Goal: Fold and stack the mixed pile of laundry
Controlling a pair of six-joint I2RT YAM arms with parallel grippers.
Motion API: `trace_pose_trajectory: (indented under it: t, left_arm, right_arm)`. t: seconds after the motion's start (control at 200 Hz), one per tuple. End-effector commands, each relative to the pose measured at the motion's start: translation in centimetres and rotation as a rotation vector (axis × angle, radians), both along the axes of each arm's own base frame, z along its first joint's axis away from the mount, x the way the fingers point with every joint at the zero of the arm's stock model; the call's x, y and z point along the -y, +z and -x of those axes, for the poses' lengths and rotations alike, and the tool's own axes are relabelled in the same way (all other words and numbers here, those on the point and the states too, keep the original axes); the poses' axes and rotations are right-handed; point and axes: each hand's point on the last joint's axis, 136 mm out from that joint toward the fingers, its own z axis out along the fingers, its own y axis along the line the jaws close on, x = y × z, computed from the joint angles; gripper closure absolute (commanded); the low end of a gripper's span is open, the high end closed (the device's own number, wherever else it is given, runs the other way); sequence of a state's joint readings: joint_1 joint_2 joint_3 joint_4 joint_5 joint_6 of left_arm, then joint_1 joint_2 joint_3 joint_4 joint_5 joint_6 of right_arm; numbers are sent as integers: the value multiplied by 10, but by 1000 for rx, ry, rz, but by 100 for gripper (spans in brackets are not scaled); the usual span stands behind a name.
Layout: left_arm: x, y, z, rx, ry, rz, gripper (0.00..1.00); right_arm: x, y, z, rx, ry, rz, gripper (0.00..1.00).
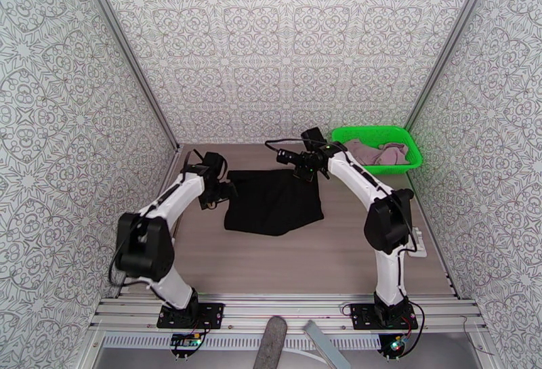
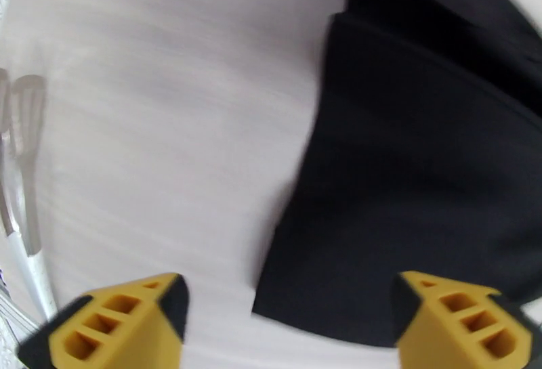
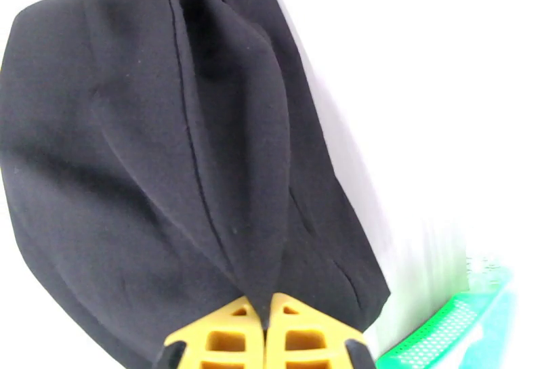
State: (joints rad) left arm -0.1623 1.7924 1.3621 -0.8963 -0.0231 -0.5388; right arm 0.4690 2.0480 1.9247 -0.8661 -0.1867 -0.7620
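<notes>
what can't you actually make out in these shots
- Top view: the pink garment is small and bunched in the basket, so its shape is unclear.
- Left wrist view: motion blur. Whether the open left gripper touches the black garment cannot be told.
- Right wrist view: the right gripper is cut off by the bottom edge. Its shut jaws hide how much cloth they pinch.

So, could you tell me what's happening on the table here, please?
The black garment lies spread on the table, ready for folding. The right gripper is shut on a pinch of its cloth at the far right corner, while the left gripper hangs open at the garment's left edge, gripping nothing. The pink garment sits in the green basket.
</notes>
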Motion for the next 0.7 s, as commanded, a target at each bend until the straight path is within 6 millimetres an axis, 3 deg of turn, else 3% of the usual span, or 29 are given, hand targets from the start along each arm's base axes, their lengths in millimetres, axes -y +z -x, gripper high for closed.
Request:
trace_pose_trajectory:
  t: [0.0,0.07,0.155,0.25,0.285,0.385,0.47,0.595,0.695]
  left_arm:
    - [6,9,-40,90,-62,-37,42]
    - [1,20,-52,136,-126,-154,45]
    - [0,44,-64,210,-225,-260,42]
    - [14,73,-78,349,-395,-296,9]
    - [22,80,-82,387,-471,-287,1]
    - [37,89,-93,445,-645,-257,1]
    - [42,82,-101,464,-759,-250,3]
    - [64,72,-88,590,-1007,-230,1]
    - [67,80,-83,758,-1083,-286,1]
  right_arm:
    - [-3,-18,6,-47,-5,16,100]
    - [-4,-22,7,-58,-1,20,100]
    - [-4,-25,8,-64,3,23,100]
    - [-4,-25,9,-66,11,22,100]
    - [-5,-25,11,-67,15,19,100]
    - [-6,-23,12,-66,21,9,100]
    - [-7,-19,13,-58,25,-3,100]
    - [-8,-8,13,-34,26,-29,100]
    - [-10,1,13,-14,26,-50,100]
